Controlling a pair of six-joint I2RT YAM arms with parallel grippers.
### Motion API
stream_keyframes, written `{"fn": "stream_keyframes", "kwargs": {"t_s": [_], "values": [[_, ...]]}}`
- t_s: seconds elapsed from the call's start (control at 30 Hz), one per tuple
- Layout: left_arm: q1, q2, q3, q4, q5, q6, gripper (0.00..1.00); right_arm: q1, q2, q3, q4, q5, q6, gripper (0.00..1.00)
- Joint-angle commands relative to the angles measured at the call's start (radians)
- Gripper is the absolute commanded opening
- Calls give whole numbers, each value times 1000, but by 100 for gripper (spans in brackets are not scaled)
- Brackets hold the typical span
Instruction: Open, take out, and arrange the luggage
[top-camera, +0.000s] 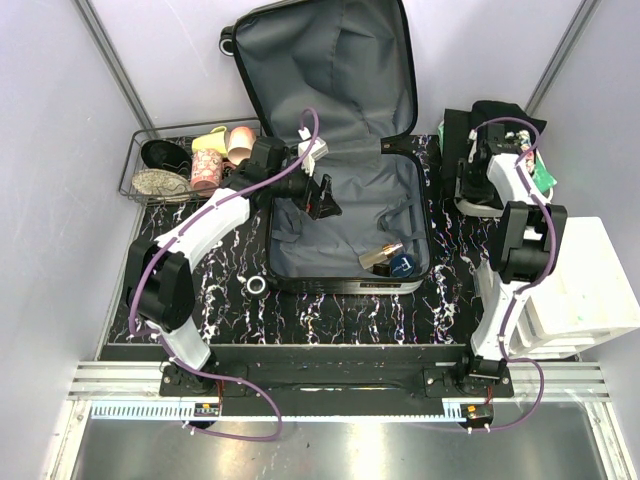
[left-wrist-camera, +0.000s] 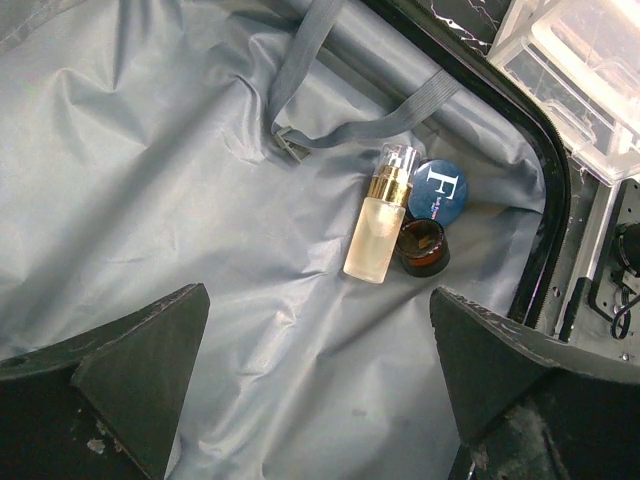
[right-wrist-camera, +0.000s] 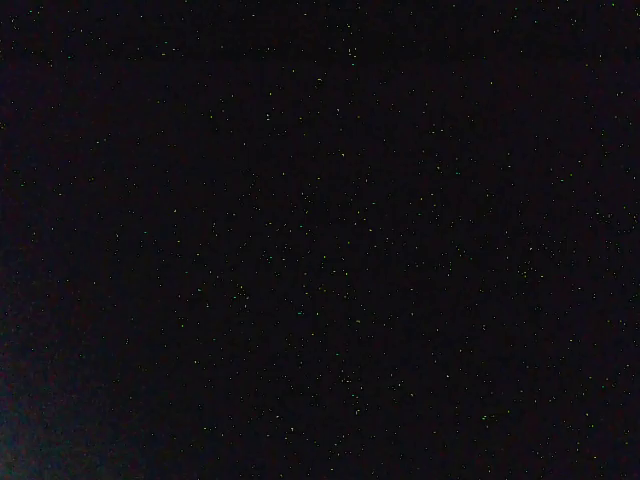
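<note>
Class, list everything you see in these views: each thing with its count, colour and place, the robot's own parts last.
suitcase: one, grey lining, open at table centre, lid propped up behind
bottle: one, frosted with gold collar, lying in the suitcase
round tin: one, blue with white F, beside the bottle
jar: one, amber, beside the bottle
wire basket: one, black, left of the suitcase, holding cups and bowls
bins: white, right edge, count unclear
black cloth: one, right rear
ring: one, small, on the table
table: one, black marbled
left fingers: two, black, wide open over the lining
right arm: one, white and black, reaching into the black cloth; fingers unseen
</note>
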Motion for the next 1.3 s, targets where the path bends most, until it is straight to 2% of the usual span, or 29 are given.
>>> {"fn": "stream_keyframes", "kwargs": {"t_s": [0.0,0.17,0.27,0.33,0.4,0.63,0.7,0.87,0.93,1.0,1.03,1.13,1.27], "values": [[3,-10,11,16,7,-13,98,-24,97,88,164,62,-45,52],[9,-17,11,-7,3,-2,98,-52,123,134,221,85,-92,53],[9,-20,8,-23,9,13,98,-52,114,168,181,38,-138,61],[9,-36,-7,-24,23,39,99,-52,44,151,152,-47,-171,70],[8,-51,-23,-23,24,66,99,-48,-51,121,118,-117,-207,74],[6,-68,-30,-47,56,103,99,-35,-330,117,-179,-202,-252,83],[3,-69,-35,-47,67,102,99,-35,-427,114,-253,-229,-279,90],[-21,-76,-38,-47,78,111,99,-44,-620,157,-512,-161,-385,98],[-32,-80,-33,-53,78,123,99,-110,-651,180,-636,-150,-482,96],[-43,-80,-23,-64,81,142,99,-173,-673,200,-707,-136,-593,89],[-50,-80,-23,-66,92,145,99,-266,-674,202,-744,-138,-621,82],[-63,-77,-20,-66,111,143,99,-398,-642,289,-821,-188,-703,75],[-73,-68,-15,-64,116,145,99,-459,-614,277,-833,-210,-769,68]]}}
